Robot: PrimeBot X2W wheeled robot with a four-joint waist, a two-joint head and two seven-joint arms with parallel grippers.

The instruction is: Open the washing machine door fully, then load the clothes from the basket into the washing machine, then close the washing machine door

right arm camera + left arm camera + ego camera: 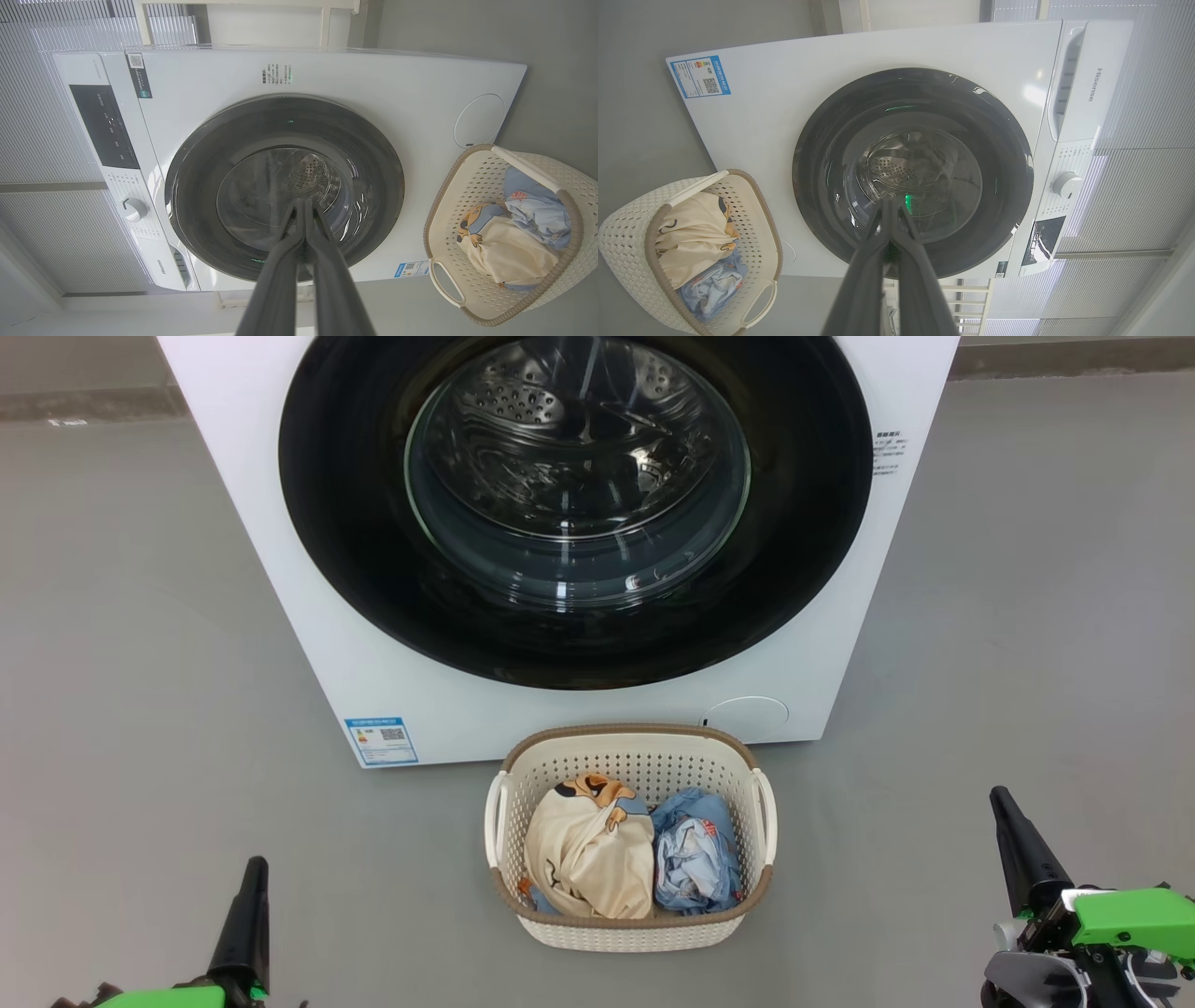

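At the lower left of the head view, the left fingers [245, 924] are held well above the grey floor [140, 709], pointed toward the washing machine [280, 569], pressed together with nothing gripped. At the lower right, the right fingers [1022, 849] are posed likewise, tilted slightly leftward, also closed on nothing. Both pairs are seen well apart from the basket [644, 761], which is set on the floor just before the machine. The clothes [644, 868], 2 garments, are lying inside it side by side. The washing machine door [355, 569] is seen shut.
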